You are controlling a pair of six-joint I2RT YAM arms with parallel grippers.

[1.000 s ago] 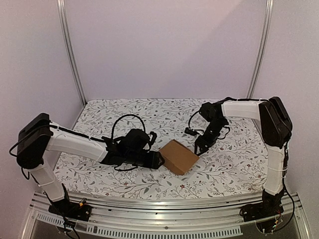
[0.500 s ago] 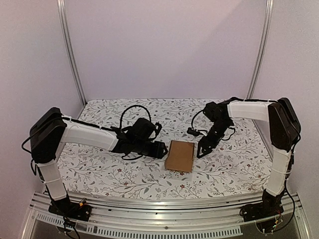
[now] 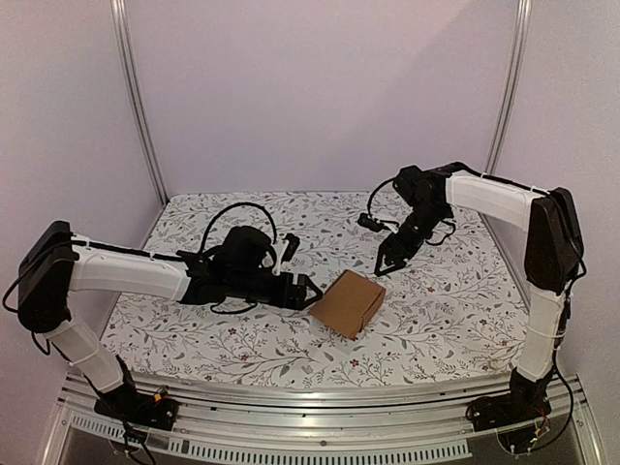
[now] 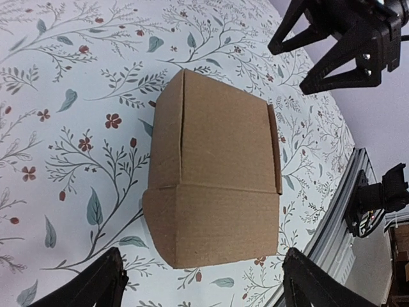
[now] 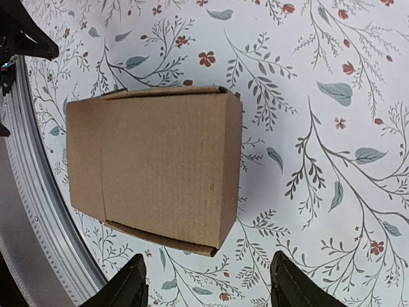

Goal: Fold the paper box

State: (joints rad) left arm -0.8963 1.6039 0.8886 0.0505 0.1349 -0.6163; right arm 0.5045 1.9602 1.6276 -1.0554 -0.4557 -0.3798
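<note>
The paper box point(image 3: 349, 302) is a closed brown cardboard box lying on the floral table cover, turned at an angle. My left gripper point(image 3: 306, 291) is just left of it, open and apart from it. In the left wrist view the box point(image 4: 214, 179) lies ahead of the left gripper point(image 4: 204, 291), with nothing between the fingers. My right gripper point(image 3: 385, 265) hovers behind and to the right of the box, open. In the right wrist view the box point(image 5: 156, 166) lies ahead of the right gripper point(image 5: 208, 288), not touched by it.
A floral cloth point(image 3: 446, 320) covers the table. An aluminium rail point(image 3: 291, 397) runs along the near edge. Two metal posts point(image 3: 136, 97) rise at the back corners before a plain wall. The right gripper point(image 4: 339, 45) shows in the left wrist view.
The left gripper has opened wider and risen a little, just left of the box. The box has turned to a new angle. The right gripper has moved back and away from it.
</note>
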